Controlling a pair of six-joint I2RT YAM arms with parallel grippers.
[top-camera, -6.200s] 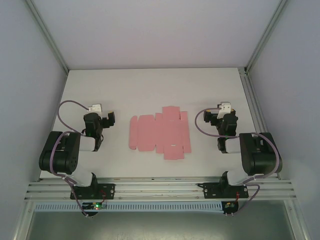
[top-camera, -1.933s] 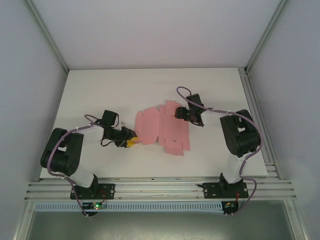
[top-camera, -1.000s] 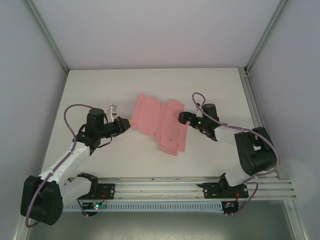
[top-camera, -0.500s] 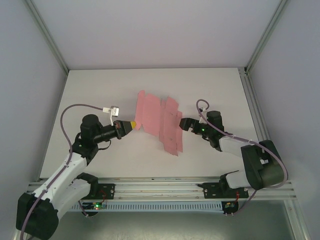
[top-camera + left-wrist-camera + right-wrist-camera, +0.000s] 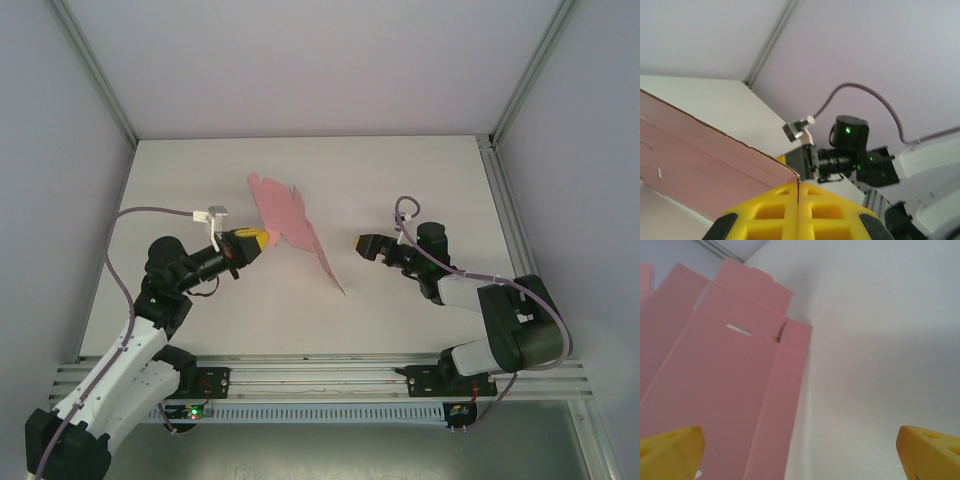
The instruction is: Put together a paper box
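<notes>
The paper box is a flat pink die-cut sheet (image 5: pixel 288 216) with flaps and a slot, raised off the table and tilted steeply, its lower corner near the table at the middle. My left gripper (image 5: pixel 257 240) is shut on the sheet's left edge; in the left wrist view the yellow fingers (image 5: pixel 765 212) meet on the card's corner (image 5: pixel 715 160). To the right of the sheet my right gripper (image 5: pixel 365 245) stands open and apart from it. In the right wrist view the sheet (image 5: pixel 715 380) rises at the left, with nothing between the wide yellow fingertips (image 5: pixel 670 445).
The white table (image 5: pixel 430 180) is walled at the back and both sides. An aluminium rail (image 5: pixel 320 375) carrying both arm bases runs along the near edge. The right arm's wrist and cable (image 5: pixel 852 142) show across from the left wrist camera.
My left gripper has risen and moved in toward the middle, swinging the sheet from lying flat to standing steeply. The right gripper has come toward the sheet and stays open beside it.
</notes>
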